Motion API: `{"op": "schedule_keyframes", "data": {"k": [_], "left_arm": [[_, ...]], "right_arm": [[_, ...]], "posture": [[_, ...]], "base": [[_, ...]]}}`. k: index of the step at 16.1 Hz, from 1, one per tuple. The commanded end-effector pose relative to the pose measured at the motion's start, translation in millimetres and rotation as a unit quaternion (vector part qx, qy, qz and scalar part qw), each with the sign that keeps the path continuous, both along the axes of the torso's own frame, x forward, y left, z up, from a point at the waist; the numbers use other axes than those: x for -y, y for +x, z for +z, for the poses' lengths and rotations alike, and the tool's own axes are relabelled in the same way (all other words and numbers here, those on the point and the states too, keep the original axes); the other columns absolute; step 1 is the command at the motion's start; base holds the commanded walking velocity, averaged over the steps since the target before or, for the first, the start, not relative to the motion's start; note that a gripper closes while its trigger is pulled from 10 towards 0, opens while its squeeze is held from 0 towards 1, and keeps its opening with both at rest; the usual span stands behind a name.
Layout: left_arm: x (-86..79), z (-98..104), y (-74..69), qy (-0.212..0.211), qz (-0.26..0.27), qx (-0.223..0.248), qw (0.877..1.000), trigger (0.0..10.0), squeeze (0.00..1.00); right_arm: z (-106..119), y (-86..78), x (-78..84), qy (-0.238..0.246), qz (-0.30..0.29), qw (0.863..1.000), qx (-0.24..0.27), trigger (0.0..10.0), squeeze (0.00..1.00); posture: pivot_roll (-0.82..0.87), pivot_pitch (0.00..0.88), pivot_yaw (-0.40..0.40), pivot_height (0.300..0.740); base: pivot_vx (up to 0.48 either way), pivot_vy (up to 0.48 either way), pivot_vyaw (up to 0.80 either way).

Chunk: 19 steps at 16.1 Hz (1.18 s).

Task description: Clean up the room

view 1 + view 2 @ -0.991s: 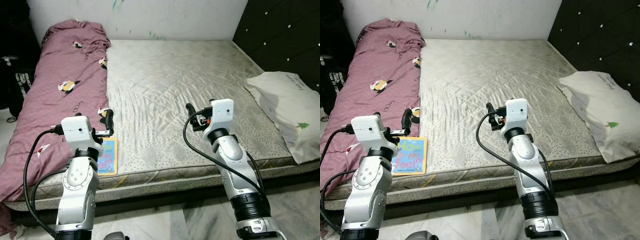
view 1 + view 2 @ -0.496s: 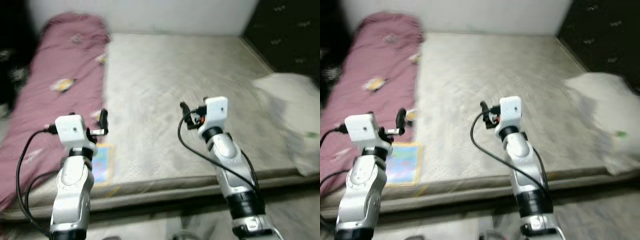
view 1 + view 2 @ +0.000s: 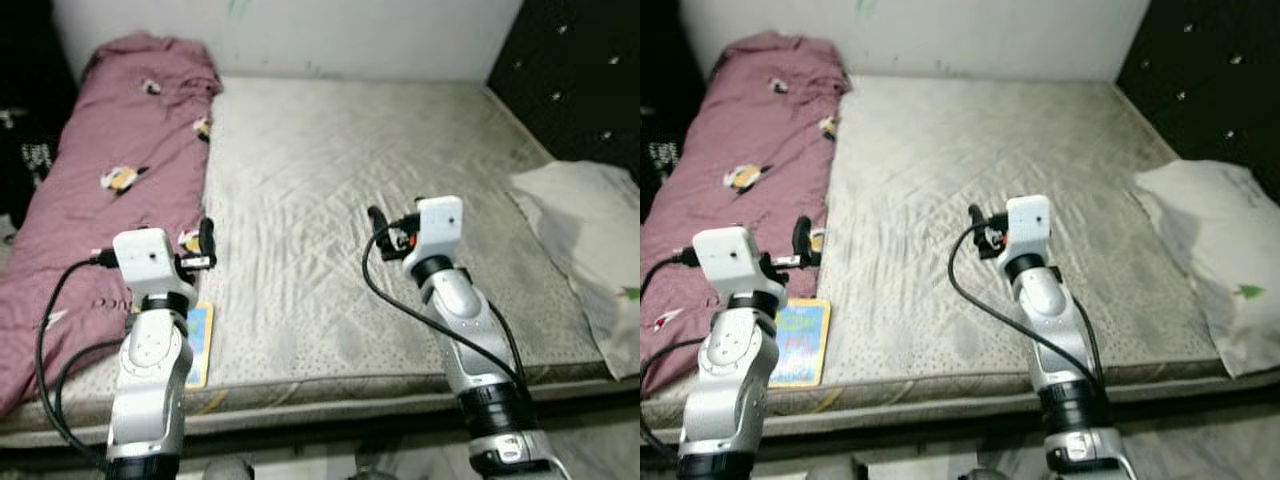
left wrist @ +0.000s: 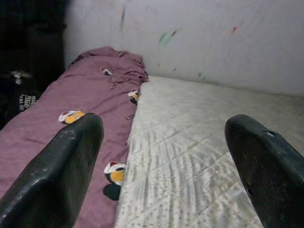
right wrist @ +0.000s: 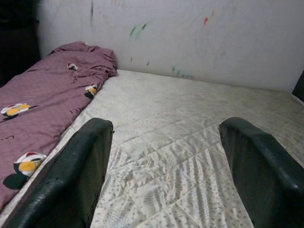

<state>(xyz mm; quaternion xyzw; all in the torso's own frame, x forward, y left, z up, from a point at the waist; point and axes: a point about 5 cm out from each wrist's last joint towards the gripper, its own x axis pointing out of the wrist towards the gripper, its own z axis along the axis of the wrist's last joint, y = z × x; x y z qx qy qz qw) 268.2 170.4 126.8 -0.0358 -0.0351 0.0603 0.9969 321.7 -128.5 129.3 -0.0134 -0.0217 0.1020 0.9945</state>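
A colourful children's book point(image 3: 798, 340) lies flat at the mattress's front left corner, beside a purple penguin-print blanket point(image 3: 120, 150) stretched along the left side of the bed. My left gripper point(image 3: 205, 240) hovers open high above and beyond the book, over the blanket's edge. In the left wrist view its fingers point(image 4: 71, 156) stand wide apart with nothing between them. My right gripper point(image 3: 377, 218) is open too, raised over the middle of the bare mattress point(image 3: 330, 150). A white pillow point(image 3: 600, 240) lies at the right edge of the bed.
A black tufted headboard point(image 3: 580, 80) rises at the right. A white wall point(image 5: 190, 33) with paint marks closes the far side. Dark items point(image 3: 25, 150) stand on the floor left of the bed. The mattress's front edge point(image 3: 330, 395) runs just before me.
The whole picture has shifted and was blurred half a second ago, so the camera moved. Both arms hold the same raised pose with open fingers.
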Motion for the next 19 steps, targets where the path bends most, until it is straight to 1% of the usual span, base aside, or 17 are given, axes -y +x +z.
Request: {"op": "schedule_keyframes", "data": {"k": [1,7,11,13,15,16,17,19], "left_arm": [[2.9,-2.0,1.3,-0.006,-0.006,-0.009,1.0,10.0,0.0],[1.8,-1.8,-0.1,-0.015,-0.008,-0.008,1.0,10.0,0.0],[-2.4,-0.4,0.3,-0.008,0.002,-0.006,1.0,10.0,0.0],[-4.7,3.0,1.2,-0.008,0.004,0.004,1.0,10.0,0.0],[-11.1,4.4,-0.8,-0.007,0.011,0.004,1.0,10.0,0.0],[-13.2,2.9,-4.6,0.002,0.005,-0.003,1.0,10.0,0.0],[-13.8,0.8,-6.8,0.01,0.0,-0.005,1.0,10.0,0.0],[-14.2,-1.3,-7.8,0.011,0.001,-0.007,1.0,10.0,0.0]], "right_arm": [[-2.0,0.2,5.6,-0.002,-0.007,1.0,-0.007,10.0,0.0],[-3.6,-0.2,5.8,-0.007,-0.006,1.0,-0.009,10.0,0.0],[-2.7,2.3,5.7,-0.008,-0.006,1.0,-0.011,10.0,0.0],[-4.3,3.3,5.5,-0.009,-0.005,1.0,-0.016,10.0,0.0],[-5.1,3.5,4.4,-0.01,-0.005,1.0,-0.021,10.0,0.0],[-5.2,1.8,3.2,-0.017,-0.009,1.0,-0.02,10.0,0.0],[-7.8,-1.1,2.8,-0.025,-0.015,0.999,-0.023,10.0,0.0],[-10.0,-3.0,4.0,-0.03,-0.022,0.999,-0.025,10.0,0.0]], "posture": [[0.07,0.0,-0.067,0.74],[0.07,0.0,-0.069,0.74],[0.07,0.0,-0.067,0.74],[0.09,0.0,-0.068,0.74],[0.08,0.0,-0.055,0.74],[0.08,0.0,-0.05,0.74],[0.07,0.0,-0.048,0.74],[0.07,0.0,-0.048,0.74]], "base": [[0.0,0.48,-0.51],[0.0,0.48,0.0],[0.0,0.48,0.0],[0.0,0.48,0.0],[0.0,0.48,0.0],[0.0,0.48,0.0],[0.0,0.48,0.0],[0.0,0.48,0.0]]}}
